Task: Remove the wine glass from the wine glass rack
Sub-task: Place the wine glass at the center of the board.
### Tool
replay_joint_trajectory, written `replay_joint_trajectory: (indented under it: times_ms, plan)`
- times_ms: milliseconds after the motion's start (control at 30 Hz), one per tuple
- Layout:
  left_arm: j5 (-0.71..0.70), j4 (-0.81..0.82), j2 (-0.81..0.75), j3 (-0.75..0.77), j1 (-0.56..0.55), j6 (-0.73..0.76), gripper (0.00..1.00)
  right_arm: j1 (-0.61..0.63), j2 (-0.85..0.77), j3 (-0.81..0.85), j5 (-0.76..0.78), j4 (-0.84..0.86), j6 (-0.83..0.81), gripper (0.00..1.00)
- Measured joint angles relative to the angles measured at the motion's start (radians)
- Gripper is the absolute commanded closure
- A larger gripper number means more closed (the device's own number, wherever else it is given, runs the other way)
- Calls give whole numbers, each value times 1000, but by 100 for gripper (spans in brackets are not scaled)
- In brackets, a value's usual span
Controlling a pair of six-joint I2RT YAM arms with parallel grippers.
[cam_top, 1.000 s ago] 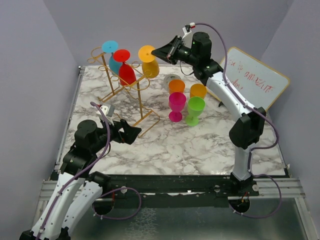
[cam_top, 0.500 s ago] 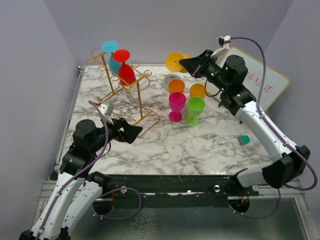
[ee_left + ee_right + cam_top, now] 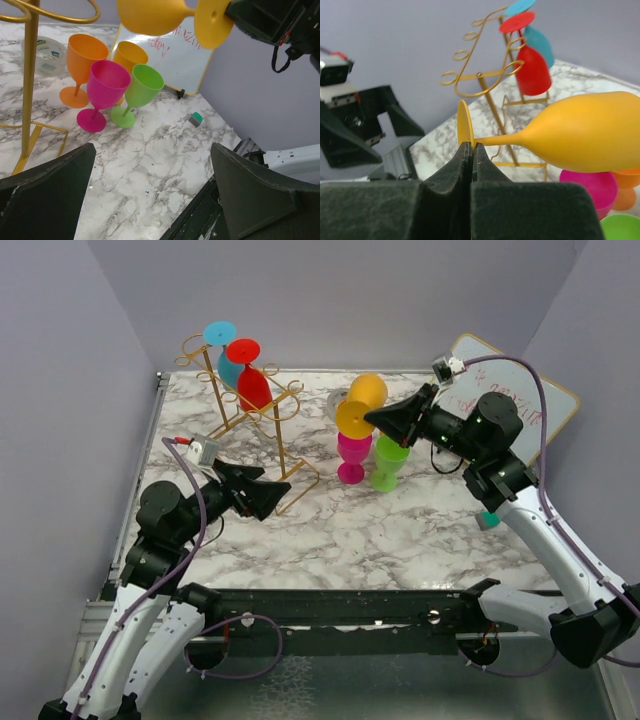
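R pincer (image 3: 373, 418) grips yellow wine glass (image 3: 366, 390) above pink cup (image 3: 353, 446).

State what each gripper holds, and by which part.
Right gripper holds the yellow wine glass, pinched on the edge of its foot. Left gripper is open and empty.

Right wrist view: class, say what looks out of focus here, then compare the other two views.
Right wrist: the right gripper fills the foreground, soft-edged, while the yellow wine glass it clamps is crisp. Left wrist: the open left gripper is dark and featureless; the pink goblet is sharp. Top external: even light, faint shadows on the table.
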Motion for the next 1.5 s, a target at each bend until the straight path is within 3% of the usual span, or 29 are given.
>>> replay_joint_trajectory:
  times_ms: [167,433,667,1067,1367,1500]
  plan:
    - [60,98,6,-27,0,-59,1,0,-29,-85,-163,23,2,99]
    - [125,254,28,-72,0,-156,2,6,-14,-85,-385,45,-1,99]
    - [181,385,63,-119,0,-256,13,32,14,-85,-468,44,-7,99]
    - [306,430,178,-112,0,-311,35,127,103,0,-490,-76,-55,99]
    - [363,439,196,-84,0,-319,44,163,142,12,-469,-151,-80,99]
    - [378,439,188,-84,0,-318,54,166,157,18,-451,-174,-80,99]
